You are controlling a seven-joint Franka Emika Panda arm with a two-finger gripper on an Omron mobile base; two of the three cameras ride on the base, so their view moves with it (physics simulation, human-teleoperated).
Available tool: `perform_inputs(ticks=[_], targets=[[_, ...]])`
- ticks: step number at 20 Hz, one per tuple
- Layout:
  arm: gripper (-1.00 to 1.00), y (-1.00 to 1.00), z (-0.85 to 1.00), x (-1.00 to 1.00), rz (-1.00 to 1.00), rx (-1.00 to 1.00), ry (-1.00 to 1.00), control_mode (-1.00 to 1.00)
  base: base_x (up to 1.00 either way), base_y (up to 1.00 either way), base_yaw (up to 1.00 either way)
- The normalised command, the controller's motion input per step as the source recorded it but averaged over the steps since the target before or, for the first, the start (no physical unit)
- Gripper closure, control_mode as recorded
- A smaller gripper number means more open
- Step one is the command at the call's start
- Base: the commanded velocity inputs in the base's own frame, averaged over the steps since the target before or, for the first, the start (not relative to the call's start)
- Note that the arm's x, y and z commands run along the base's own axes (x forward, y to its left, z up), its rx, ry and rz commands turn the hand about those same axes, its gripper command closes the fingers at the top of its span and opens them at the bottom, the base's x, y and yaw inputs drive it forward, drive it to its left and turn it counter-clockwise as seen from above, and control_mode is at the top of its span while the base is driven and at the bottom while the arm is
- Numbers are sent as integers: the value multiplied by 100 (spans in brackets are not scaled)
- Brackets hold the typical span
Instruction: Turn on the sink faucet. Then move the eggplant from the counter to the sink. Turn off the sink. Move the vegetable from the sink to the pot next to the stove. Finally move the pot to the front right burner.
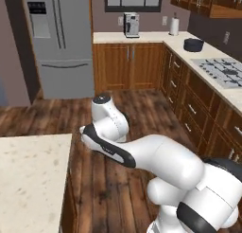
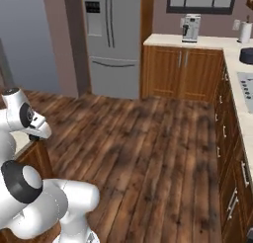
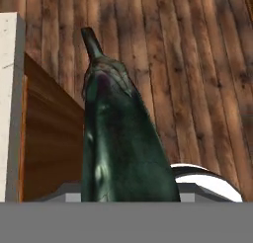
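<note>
While the gripper pinches the dark, glossy, elongated eggplant (image 3: pixel 121 138) above the wood floor, carry it level; keep the grip firm toward the round blue-black pot (image 1: pixel 193 44).

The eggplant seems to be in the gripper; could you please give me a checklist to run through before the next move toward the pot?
1. Eggplant in the hand view, stem pointing away, above the floor: ok.
2. Fingers closed on it: cannot tell, fingertips hidden behind the eggplant.
3. Pot on the counter beside the stove: ok.
4. Pot empty: cannot tell, too small.
5. Floor clear toward the pot in both base views: ok.
</note>
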Motion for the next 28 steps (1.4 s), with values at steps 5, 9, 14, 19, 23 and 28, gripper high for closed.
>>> perform_inputs(ticks=[5,9,14,19,23,28], targets=[[100,0,0,0,0,0,0,100,11,-35,-54],[100,0,0,0,0,0,0,100,36,-20,-53],[100,0,0,0,0,0,0,100,67,-7,-48],[100,0,0,0,0,0,0,100,83,0,-41],[100,0,0,0,0,0,0,100,90,1,-38],[100,0,0,0,0,0,0,100,100,14,-32]])
